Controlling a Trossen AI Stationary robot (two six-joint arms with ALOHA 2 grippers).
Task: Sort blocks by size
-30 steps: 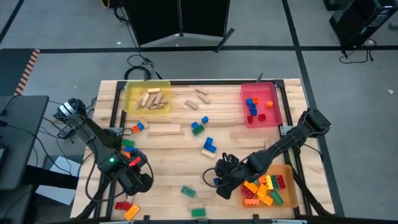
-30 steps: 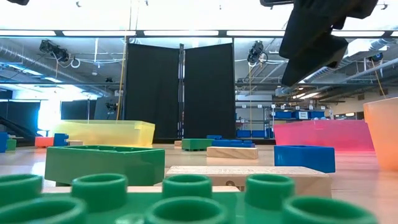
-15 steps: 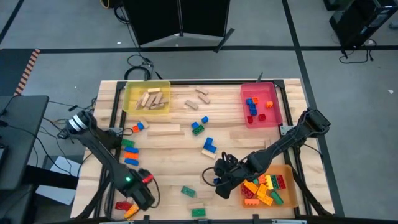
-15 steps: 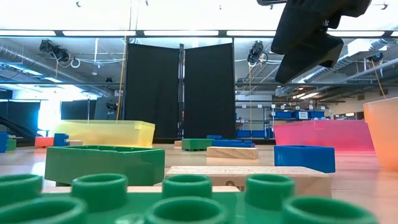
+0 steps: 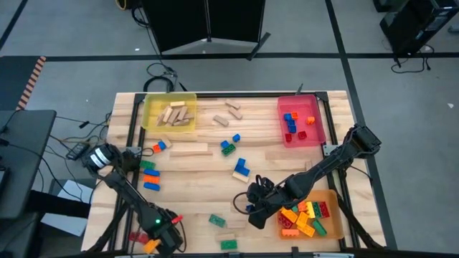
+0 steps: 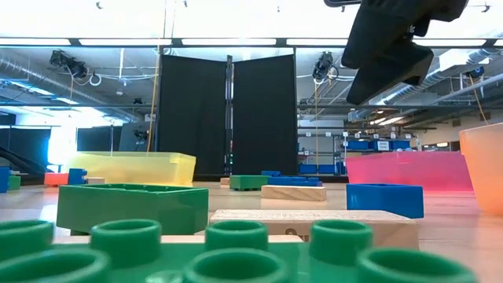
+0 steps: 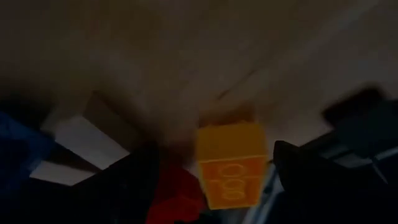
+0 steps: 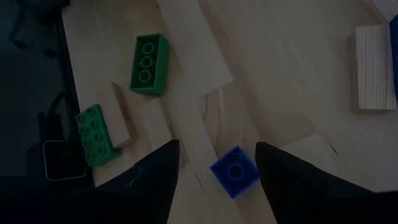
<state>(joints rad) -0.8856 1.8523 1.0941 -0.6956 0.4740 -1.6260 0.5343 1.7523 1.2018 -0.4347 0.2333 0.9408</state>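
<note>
Left hand spread, orange brick blurred | right hand spread over blue brick

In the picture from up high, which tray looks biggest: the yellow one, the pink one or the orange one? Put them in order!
1. Orange tray: looks largest.
2. Pink tray: looks next largest.
3. Yellow tray: looks smallest. The right arm covers part of the orange tray, so its full outline does not show.
</note>
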